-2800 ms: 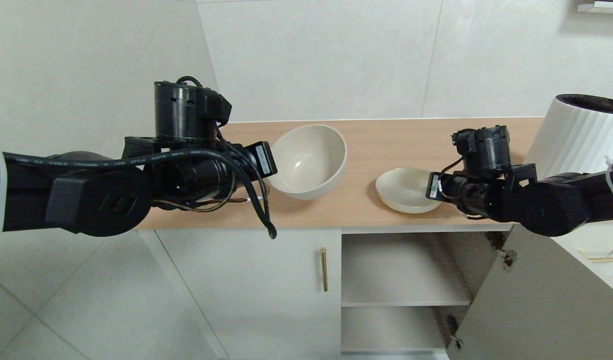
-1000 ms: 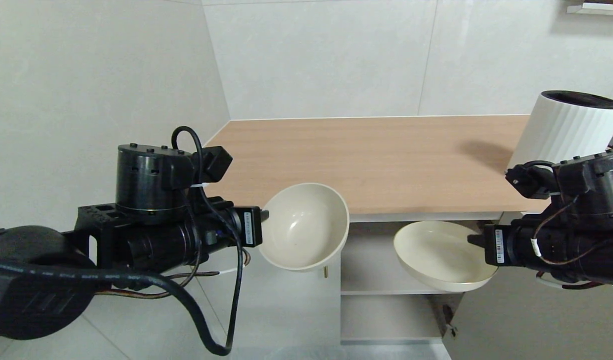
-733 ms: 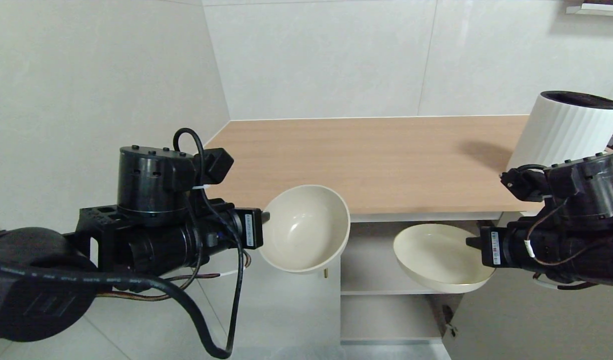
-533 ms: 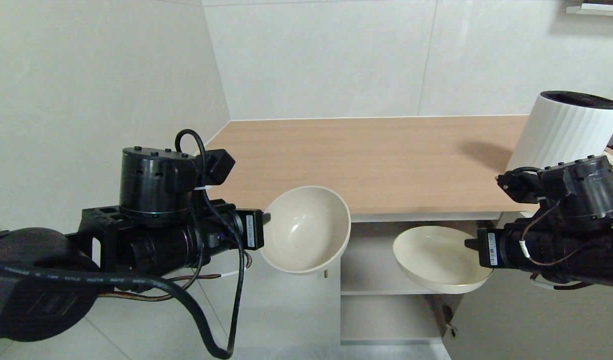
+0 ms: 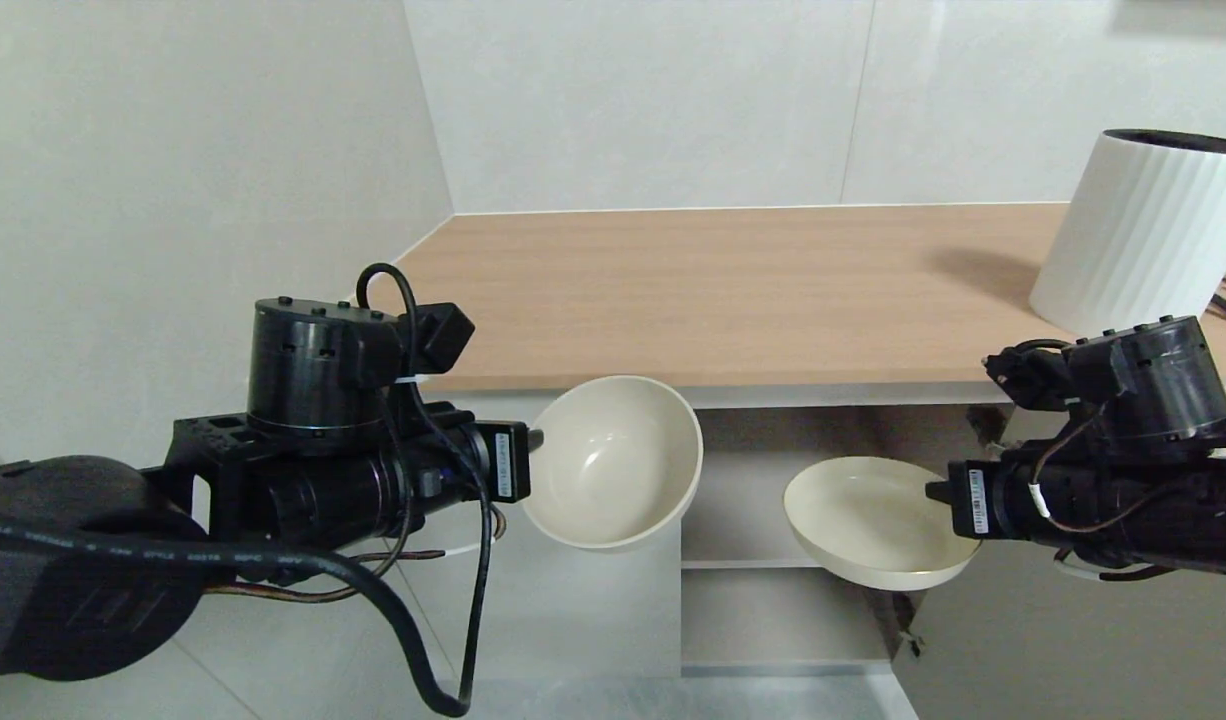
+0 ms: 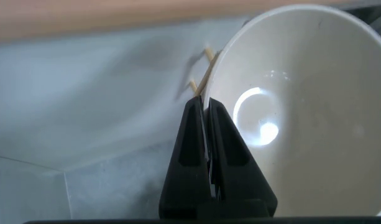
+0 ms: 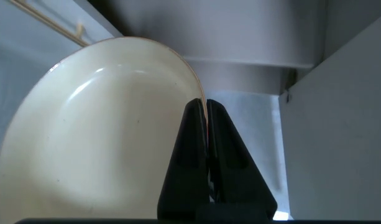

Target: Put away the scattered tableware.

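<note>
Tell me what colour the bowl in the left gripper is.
Cream all over, plain with no pattern. The bowl shows best in the head view.

Both arms are matte black all over; the left arm has a fat round motor can on top, tiny screws dotted round its rim; a thick black cable loops under it, plus thin brown wires; the right arm is the same deal; white barcode-style sticker on each wrist; the jaws are slim black wedges.
</note>
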Controlling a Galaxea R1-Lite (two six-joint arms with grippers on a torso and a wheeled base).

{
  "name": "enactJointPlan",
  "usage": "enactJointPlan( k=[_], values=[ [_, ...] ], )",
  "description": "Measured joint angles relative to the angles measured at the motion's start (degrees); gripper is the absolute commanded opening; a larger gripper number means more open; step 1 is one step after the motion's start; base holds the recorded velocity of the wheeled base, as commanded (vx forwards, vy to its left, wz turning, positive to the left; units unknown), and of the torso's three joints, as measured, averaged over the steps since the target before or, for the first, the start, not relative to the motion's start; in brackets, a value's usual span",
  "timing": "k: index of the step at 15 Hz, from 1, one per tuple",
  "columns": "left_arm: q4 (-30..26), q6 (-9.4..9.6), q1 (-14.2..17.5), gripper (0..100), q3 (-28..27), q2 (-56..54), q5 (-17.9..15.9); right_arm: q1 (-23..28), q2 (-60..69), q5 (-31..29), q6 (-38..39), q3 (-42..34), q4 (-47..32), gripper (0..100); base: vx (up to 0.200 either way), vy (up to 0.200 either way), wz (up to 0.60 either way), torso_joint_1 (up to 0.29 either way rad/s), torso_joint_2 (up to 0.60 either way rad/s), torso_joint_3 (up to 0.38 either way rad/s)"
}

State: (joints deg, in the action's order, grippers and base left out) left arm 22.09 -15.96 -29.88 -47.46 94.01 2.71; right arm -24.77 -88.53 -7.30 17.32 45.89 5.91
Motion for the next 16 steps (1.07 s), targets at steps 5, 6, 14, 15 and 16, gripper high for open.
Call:
enactJointPlan(
  k=[5,6,14,15,16],
  values=[
    [0.0,0.0,0.0,0,-0.1,0.4,0.0,0.0,-0.5,0.0,0.0,0.0,0.0,0,0.0,0.0,0.0,-0.18,0.46,0.276],
    [0.0,-0.02,0.0,0,-0.1,0.4,0.0,0.0,-0.6,0.0,0.0,0.0,0.0,0,0.0,0.0,0.0,-0.163,0.46,0.295],
    [0.0,-0.02,0.0,0,-0.1,0.4,-0.1,0.0,-0.9,0.0,0.0,0.0,0.0,0,0.0,0.0,0.0,-0.071,0.21,0.136],
    [0.1,-0.02,0.0,0,-0.1,0.5,-0.1,0.0,-1.1,0.0,0.0,0.0,0.1,0,0.0,0.0,0.0,0.0,0.0,0.0],
    [0.0,-0.02,0.0,0,-0.1,0.6,-0.2,0.0,-1.4,0.0,0.0,0.0,0.1,0,0.0,0.0,0.0,0.0,0.0,0.0]
  ],
)
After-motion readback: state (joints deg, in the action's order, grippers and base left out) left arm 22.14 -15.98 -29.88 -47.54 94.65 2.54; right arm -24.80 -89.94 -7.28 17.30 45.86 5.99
